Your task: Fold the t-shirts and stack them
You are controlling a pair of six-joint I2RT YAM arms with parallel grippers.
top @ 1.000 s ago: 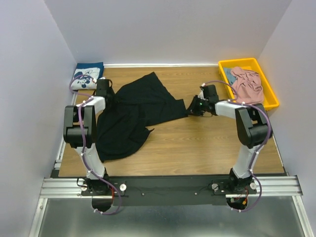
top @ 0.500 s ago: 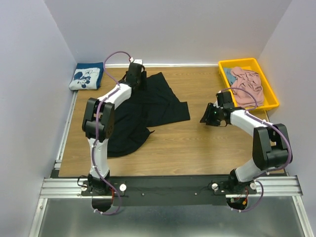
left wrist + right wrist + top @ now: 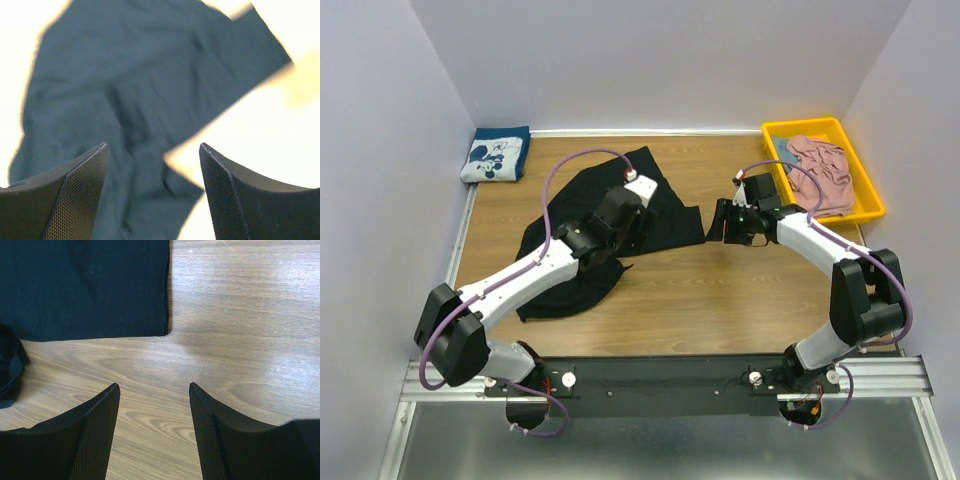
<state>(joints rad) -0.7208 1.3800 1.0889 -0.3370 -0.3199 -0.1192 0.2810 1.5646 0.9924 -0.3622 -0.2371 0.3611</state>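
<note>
The large black t-shirt [image 3: 570, 235] lies spread and rumpled on the wooden table. My left gripper [image 3: 620, 215] hangs over its middle, open and empty; the left wrist view shows the cloth [image 3: 130, 85] below the open gripper [image 3: 152, 150]. My right gripper [image 3: 722, 222] is open and empty just right of the shirt's right corner, which shows in the right wrist view [image 3: 125, 300] beyond the gripper [image 3: 155, 387]. The navy t-shirt with the white mouse print [image 3: 495, 156] lies folded at the back left. The pink t-shirt [image 3: 823, 168] lies crumpled in a yellow bin [image 3: 868, 195].
The yellow bin stands at the back right and also holds a bit of blue cloth [image 3: 781, 150]. White walls close the table in at the back and both sides. Bare wood [image 3: 740, 290] lies in front of the right gripper.
My left arm has swung from the shirt's back edge down over its middle. My right gripper has moved left, close to the shirt's right corner. The shirt's right part lies flatter.
</note>
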